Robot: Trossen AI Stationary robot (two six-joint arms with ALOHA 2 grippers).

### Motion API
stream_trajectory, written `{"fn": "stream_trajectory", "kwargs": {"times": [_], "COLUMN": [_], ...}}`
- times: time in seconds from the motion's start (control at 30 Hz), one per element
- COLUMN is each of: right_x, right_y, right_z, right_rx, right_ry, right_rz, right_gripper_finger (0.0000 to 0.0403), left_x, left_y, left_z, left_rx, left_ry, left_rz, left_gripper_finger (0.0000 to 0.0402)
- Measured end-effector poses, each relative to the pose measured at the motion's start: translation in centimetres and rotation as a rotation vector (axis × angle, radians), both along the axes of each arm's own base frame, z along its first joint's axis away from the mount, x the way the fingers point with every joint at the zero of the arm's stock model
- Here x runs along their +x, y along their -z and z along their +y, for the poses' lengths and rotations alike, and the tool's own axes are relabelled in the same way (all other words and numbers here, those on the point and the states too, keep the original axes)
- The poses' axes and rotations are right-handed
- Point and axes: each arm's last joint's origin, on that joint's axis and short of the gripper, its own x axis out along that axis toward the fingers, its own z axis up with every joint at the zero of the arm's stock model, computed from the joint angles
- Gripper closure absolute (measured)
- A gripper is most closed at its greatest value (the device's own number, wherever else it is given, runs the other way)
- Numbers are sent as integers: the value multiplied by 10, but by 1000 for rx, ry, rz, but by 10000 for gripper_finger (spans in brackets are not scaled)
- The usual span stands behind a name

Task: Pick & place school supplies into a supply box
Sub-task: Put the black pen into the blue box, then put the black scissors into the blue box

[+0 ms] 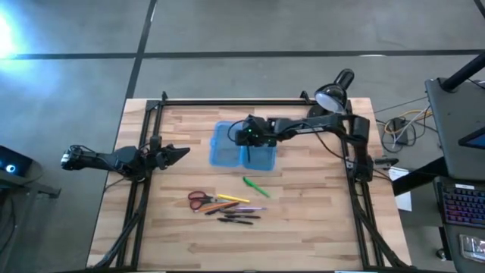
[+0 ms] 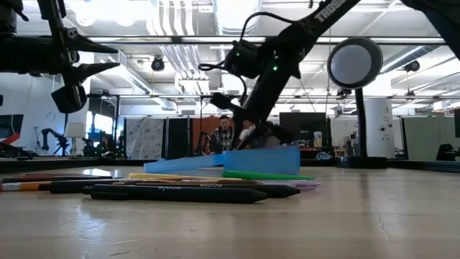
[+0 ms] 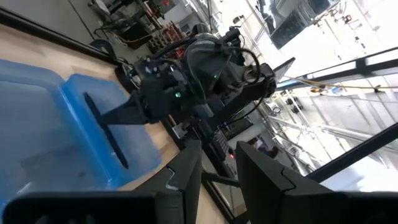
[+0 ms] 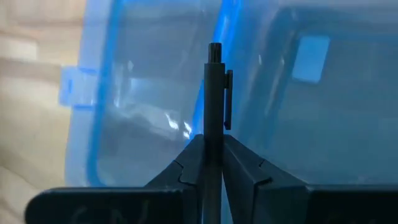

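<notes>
My right gripper [image 4: 213, 146] hangs over the supply box [image 1: 242, 149], fingers clamped on 1 black pen [image 4: 214, 93]. The pen's long axis runs straight out from the fingertips, along the ridge joining the box's 2 halves, so the tray floor lies directly beneath it. My left gripper [image 1: 182, 153] waits apart at the table's left side, its fingers slightly parted on nothing. The remaining supplies lie around the middle of the table: red-handled scissors [image 1: 199, 199], a green pen [image 1: 255, 186] closest to the box, and more pens and pencils [image 1: 235, 211]. A desk lamp [image 1: 333, 92] stands behind my arm, clear of the drop.
</notes>
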Motion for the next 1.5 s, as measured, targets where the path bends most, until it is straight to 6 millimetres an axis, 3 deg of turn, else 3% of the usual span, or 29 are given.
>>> {"fn": "stream_trajectory", "kwargs": {"times": [0.17, 0.37, 0.53, 0.67, 0.8, 0.9, 1.0, 1.3, 1.5], "right_x": [0, -11, -11, -14, -31, -43, -51, -65, -85], "right_y": [-2, -22, -24, -41, -70, -83, -89, -81, -75], "right_z": [1, 4, 9, 15, 34, 54, 68, 92, 109], "right_rx": [-43, -68, -74, -145, -317, -406, -439, -432, -471], "right_ry": [62, 117, 79, -108, -357, -549, -675, -897, -1015], "right_rz": [46, 62, 71, 79, 187, 281, 336, 477, 511], "right_gripper_finger": [347, 342, 328, 313, 302, 294, 284, 230, 190], "left_x": [0, 0, 0, 0, -6, -11, -5, 37, 63], "left_y": [1, 4, 4, 5, 6, -6, -15, -31, -22], "left_z": [0, 0, 0, 0, -1, -1, -2, -22, -47], "left_rx": [-17, -21, -22, -17, 33, 123, 170, 187, 301], "left_ry": [1, 1, 1, 3, 59, 97, 136, 358, 476], "left_rz": [6, 30, 31, 85, 401, 604, 687, 889, 1070], "left_gripper_finger": [317, 317, 317, 319, 327, 329, 324, 274, 250]}}
